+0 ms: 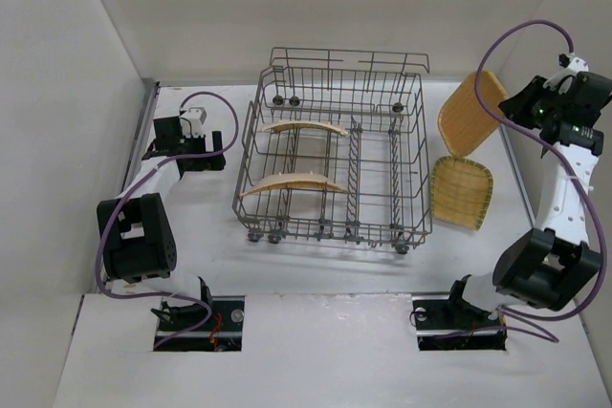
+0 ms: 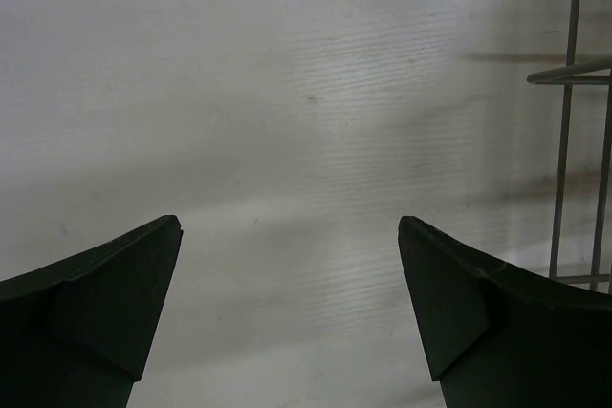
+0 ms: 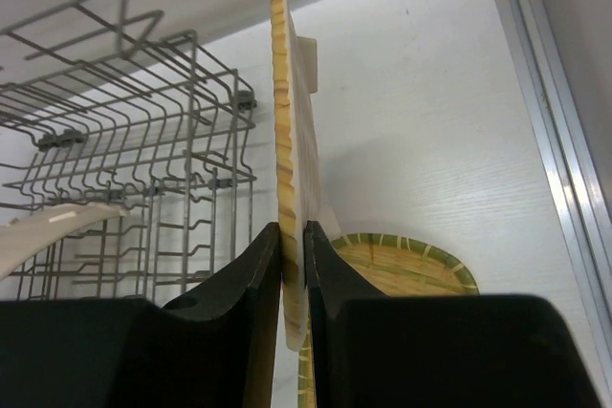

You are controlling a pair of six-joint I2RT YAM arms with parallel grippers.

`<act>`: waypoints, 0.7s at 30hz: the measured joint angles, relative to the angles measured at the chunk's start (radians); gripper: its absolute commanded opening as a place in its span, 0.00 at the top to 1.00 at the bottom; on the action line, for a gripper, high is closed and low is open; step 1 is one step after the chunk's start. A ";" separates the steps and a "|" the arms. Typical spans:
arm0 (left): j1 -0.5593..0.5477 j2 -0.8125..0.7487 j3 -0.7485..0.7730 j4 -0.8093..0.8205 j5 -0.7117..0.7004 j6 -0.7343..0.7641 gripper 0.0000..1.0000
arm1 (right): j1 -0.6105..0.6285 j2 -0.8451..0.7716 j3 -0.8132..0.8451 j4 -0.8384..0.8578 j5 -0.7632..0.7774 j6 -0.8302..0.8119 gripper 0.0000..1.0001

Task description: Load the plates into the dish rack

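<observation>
My right claw (image 3: pixel 292 236) pinches one plate (image 3: pixel 290 112) by its rim, in the air just right of the rack (image 1: pixel 335 140). My left claw (image 2: pixel 289 222) hangs spread, empty. The plate stands on edge, long axis running across my fingers. I judge this the carry; next I line its edge up with a free gap in the rack.

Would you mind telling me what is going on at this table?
The right fingers are shut on the edge of one plate, held up to the right of the rack. Two plates already stand in the rack's left half, and a fourth plate lies flat on the table beside it. The left fingers are open and empty, left of the rack.
</observation>
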 measured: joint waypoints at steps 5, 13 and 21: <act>0.000 0.000 0.000 0.001 0.002 0.000 0.00 | 0.020 -0.120 0.000 -0.001 0.008 0.000 1.00; 0.000 0.000 -0.017 0.009 0.002 -0.001 0.00 | 0.056 -0.248 0.010 0.026 -0.014 -0.018 1.00; 0.000 0.000 -0.032 0.021 0.005 -0.006 0.00 | 0.157 -0.254 0.079 0.069 -0.089 -0.069 1.00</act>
